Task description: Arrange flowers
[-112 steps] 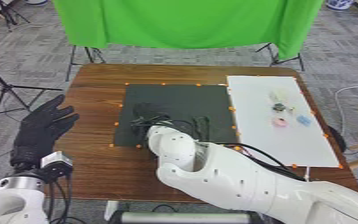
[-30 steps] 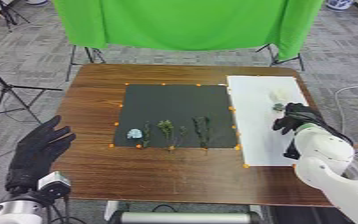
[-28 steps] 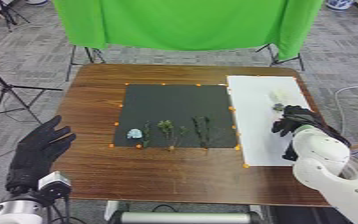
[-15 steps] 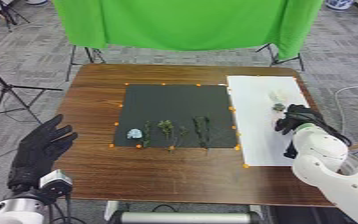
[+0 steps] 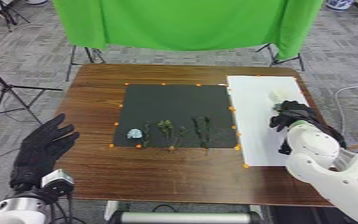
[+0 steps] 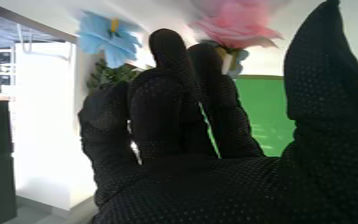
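- Pink flower (image 6: 236, 22) and blue flower (image 6: 107, 36): located at the white sheet, beside the fingertips of the right hand (image 5: 295, 115); contact cannot be confirmed.
- Right hand: thumb held well apart from loosely extended fingers; nothing is seen to be clamped.
- Pale flower (image 5: 278, 95): lying on the white sheet (image 5: 255, 120), just beyond the same hand.
- Step in hand, as judged: selection of the next bloom. For the next move, one stem is to be enclosed between thumb and fingers, lifted clear of its neighbours and carried to the black mat (image 5: 171, 102).
- Black mat: a pale-blue bloom (image 5: 135, 133) and green sprigs (image 5: 166, 128) are set along its near edge.
- Left hand (image 5: 42, 147): fingers spread, holding nothing, beside the table (image 5: 171, 175).
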